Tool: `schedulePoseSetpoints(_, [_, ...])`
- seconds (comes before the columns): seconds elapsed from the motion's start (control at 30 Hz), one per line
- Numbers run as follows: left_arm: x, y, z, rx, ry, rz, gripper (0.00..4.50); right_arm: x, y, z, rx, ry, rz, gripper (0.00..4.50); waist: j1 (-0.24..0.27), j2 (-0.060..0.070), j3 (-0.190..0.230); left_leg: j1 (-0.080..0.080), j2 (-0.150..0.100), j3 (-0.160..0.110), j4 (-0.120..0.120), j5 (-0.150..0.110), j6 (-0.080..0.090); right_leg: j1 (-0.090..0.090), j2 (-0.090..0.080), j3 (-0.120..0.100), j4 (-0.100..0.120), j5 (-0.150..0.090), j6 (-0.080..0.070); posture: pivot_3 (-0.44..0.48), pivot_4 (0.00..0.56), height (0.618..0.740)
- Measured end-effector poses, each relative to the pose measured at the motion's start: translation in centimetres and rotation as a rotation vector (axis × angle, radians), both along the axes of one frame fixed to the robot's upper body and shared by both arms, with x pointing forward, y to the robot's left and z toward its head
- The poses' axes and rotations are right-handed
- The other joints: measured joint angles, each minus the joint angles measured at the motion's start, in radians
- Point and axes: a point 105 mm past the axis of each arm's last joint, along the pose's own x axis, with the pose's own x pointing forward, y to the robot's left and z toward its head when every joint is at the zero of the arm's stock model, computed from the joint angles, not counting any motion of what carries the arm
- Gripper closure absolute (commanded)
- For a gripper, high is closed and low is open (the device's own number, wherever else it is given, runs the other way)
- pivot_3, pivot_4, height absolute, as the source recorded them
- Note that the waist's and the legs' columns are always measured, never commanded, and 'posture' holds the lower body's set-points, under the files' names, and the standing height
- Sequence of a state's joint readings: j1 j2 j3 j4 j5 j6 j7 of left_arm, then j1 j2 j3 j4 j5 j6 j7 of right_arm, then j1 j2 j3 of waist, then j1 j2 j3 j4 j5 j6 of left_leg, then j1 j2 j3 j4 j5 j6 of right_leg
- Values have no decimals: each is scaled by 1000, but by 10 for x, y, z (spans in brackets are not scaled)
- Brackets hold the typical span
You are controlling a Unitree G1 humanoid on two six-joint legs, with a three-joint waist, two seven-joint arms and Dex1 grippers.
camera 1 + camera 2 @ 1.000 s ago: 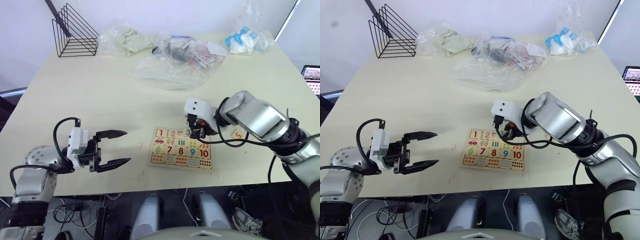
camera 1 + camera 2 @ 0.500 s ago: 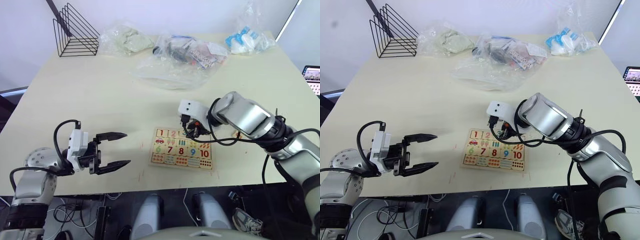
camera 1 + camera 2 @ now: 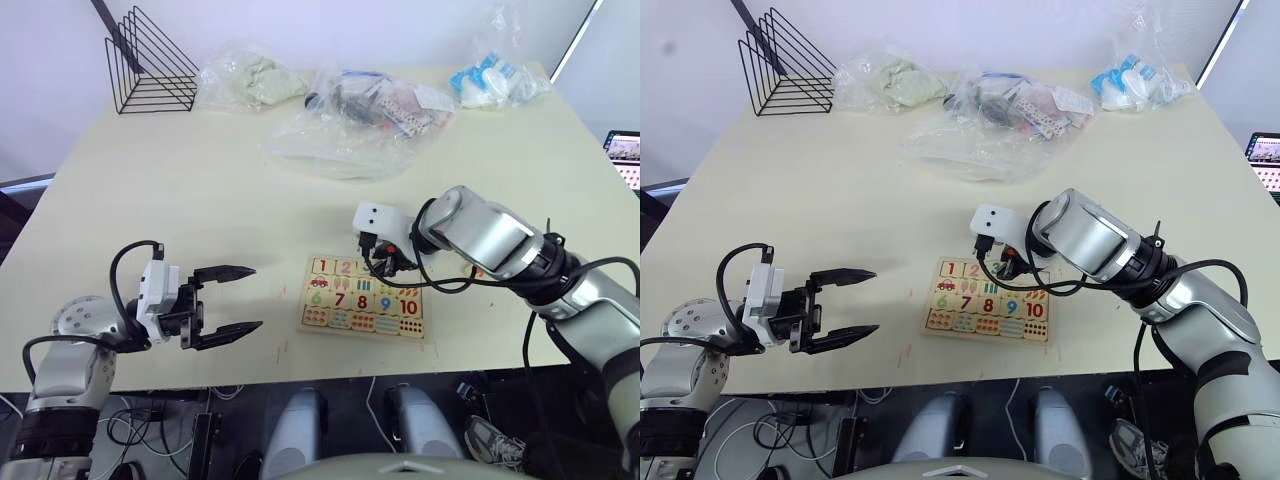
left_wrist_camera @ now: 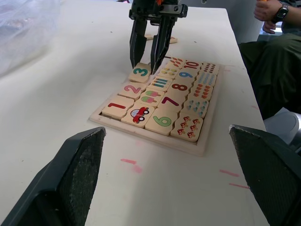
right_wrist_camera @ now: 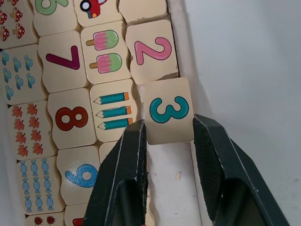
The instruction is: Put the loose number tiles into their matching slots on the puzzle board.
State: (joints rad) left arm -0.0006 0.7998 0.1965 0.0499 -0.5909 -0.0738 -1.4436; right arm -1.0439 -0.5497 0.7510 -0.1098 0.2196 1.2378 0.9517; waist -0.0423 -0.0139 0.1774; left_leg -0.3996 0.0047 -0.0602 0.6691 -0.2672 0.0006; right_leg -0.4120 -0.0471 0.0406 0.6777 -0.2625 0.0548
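The right gripper holds the 3 tile between its jaws, tilted over the puzzle board's top-row slot beside the seated 2 tile. The left gripper hovers over the counter, jaws wide, well apart from the board.

Silver arm shells, white wrist blocks, looping black cables, left claw black-fingered
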Motion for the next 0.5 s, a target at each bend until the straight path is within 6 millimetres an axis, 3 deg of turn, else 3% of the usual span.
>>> schedulePoseSetpoints(0.5, [0, 0, -1, -5, 2, 1, 0, -2, 4, -2, -3, -5, 30, 3643, 0, 0, 0, 0, 0, 0, 0, 0, 0, 0, 0, 0, 0, 0, 0, 0, 150, 740])
